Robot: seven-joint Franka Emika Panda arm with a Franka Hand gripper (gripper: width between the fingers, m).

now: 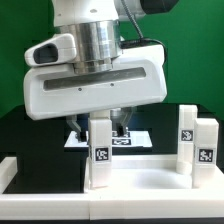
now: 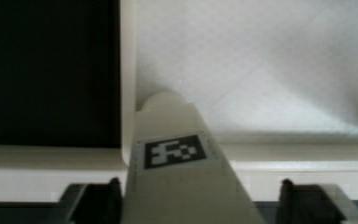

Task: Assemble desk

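Green backdrop, black table (image 1: 30,128), frame mid-left. Items by size:
- Gripper (image 1: 110,124), center: jaws bracketing one leg (image 1: 101,150); clamped or not, can't tell.
- Desk tabletop (image 1: 120,190), bottom: legs upright on it, 2 more legs (image 1: 196,143) at right; est. 3 of 4 on, seating unconfirmed.
- Marker board (image 1: 138,138), behind, exterior view only.
- Both views: leg's tag (image 2: 176,152), fingers (image 2: 92,203) both sides.

Hand (image 1: 104,128) positioned over an upright desk leg (image 1: 101,152)

We see the fingers straddling the tagged leg on the white tabletop (image 1: 130,195); two more tagged legs (image 1: 197,143) stand at the exterior view's right.
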